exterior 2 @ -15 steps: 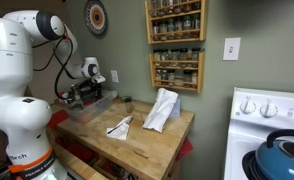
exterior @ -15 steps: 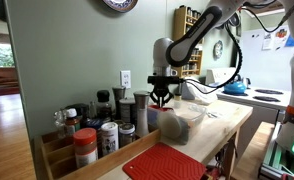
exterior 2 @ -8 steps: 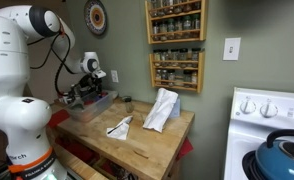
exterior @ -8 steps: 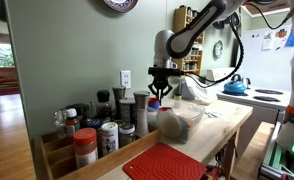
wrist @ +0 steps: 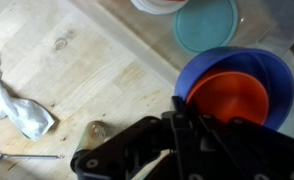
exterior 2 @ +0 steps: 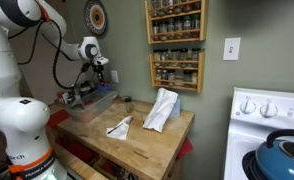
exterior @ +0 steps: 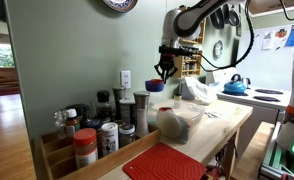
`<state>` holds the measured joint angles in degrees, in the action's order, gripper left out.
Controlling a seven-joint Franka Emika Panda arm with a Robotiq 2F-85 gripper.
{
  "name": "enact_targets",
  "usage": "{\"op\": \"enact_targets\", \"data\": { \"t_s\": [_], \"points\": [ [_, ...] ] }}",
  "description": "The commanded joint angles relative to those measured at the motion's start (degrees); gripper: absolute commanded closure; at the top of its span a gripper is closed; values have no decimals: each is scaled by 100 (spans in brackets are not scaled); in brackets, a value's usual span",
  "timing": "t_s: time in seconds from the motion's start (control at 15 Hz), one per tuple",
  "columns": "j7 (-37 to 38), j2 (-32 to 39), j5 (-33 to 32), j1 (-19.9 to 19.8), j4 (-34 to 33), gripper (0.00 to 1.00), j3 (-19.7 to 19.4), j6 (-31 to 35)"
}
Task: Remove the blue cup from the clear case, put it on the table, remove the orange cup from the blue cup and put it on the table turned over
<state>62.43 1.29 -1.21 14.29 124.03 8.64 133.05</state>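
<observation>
Blue cup (wrist: 202, 72): gripped at its rim by the nearly closed hand (wrist: 184, 118), orange cup (wrist: 229, 100) nested inside.
Change: hand has risen, lifting both cups out above the clear case (exterior: 177, 122).
Next: likely lowering onto the counter (wrist: 77, 60).

Open air surrounds the gripper (exterior: 163, 76); below it stands the clear tub (exterior: 179, 122), jars (exterior: 102, 128) crowding beside, bare table (exterior: 225, 122) beyond.

Arm (exterior: 192, 15) raised high, wrist pointing down; jaws clamped on the blue cup (wrist: 227, 58).
</observation>
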Motion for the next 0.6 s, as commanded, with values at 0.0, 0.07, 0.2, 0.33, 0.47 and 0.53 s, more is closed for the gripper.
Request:
{"op": "enact_targets", "data": {
  "t_s": [0.0, 0.07, 0.2, 0.33, 0.47, 0.53],
  "points": [
    [-717, -667, -208, -343, 567, 98, -89, -199],
    [-927, -777, -227, -451, 706, 98, -134, -186],
    [-805, -518, -136, -496, 405, 93, -35, -180],
    [-1045, -666, -141, -636, 599, 93, -93, -179],
    [-1086, -722, -141, -653, 665, 93, -92, -179],
    [-1086, -727, -142, -649, 671, 98, -87, -178]
  ]
}}
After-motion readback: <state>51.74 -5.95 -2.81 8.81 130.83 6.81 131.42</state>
